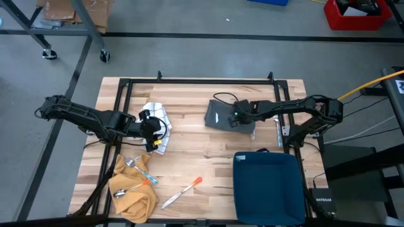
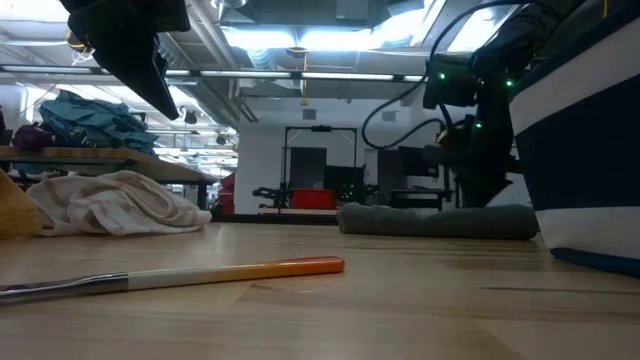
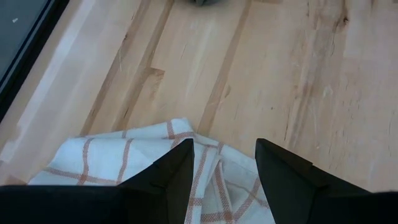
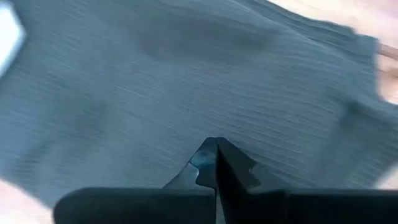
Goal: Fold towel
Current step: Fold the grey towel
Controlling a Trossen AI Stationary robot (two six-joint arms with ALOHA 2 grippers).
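The grey towel (image 1: 222, 115) lay flat near the middle of the wooden surface (image 1: 208, 151), toward its far side, looking compact and roughly rectangular from above, so it seemed at least partly folded, though how many folds it held could not be told. The right end effector (image 1: 238, 116) was down on the towel's right part with its fingers clenched together; the right wrist view showed them pressed tip to tip against the ribbed grey cloth (image 4: 186, 93), and whether a pinch of cloth lay between them could not be made out. Judging from that, a fold was in hand and not finished. The left end effector (image 3: 221, 165) hovered over a white checked cloth (image 1: 158, 126) on the left side of the surface, its fingers spread apart and gripping nothing. Nearer the front left lay a mustard-yellow cloth (image 1: 132, 192) with a fork and a spoon (image 1: 129, 189) on it, and beside it a utensil with an orange handle (image 1: 183, 191). A dark blue bin (image 1: 268, 186) stood at the front right. Beyond the surface, the low view showed a workshop with ceiling lights, heaped fabrics on a far bench and dark equipment frames; above, a red crate (image 1: 355, 14) sat on the grey floor.
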